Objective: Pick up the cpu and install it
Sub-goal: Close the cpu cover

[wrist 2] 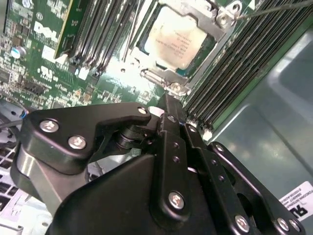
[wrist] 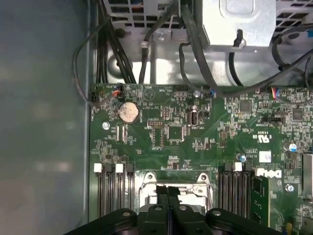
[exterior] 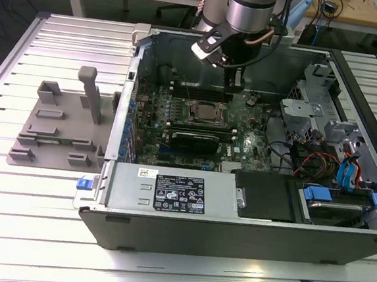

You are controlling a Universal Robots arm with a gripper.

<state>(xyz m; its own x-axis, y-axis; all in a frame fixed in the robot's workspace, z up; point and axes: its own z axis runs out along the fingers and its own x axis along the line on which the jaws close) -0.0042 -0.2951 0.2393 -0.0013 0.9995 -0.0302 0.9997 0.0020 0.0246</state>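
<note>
The cpu (exterior: 207, 111) lies flat in the metal-framed socket (wrist 2: 222, 22) on the green motherboard inside the open computer case. Its silver top (wrist 2: 176, 39) faces up in the second wrist view. My gripper (exterior: 235, 86) hangs just above the board, beside the socket toward the exterior view's right. It is not touching the chip. Its two black fingers (wrist 2: 166, 105) are pressed together with nothing between them. In the first wrist view the gripper (wrist: 168, 191) stands over the socket's near edge (wrist: 172, 177).
Case walls (exterior: 127, 120) ring the board. A long black block (exterior: 192, 141) lies beside the socket, memory slots (wrist: 113, 193) flank it, and a coin battery (wrist: 128, 111) lies beyond. Drive cage and cables (exterior: 305, 114) are at the exterior view's right. A grey fixture with an upright post (exterior: 89, 93) stands on the table.
</note>
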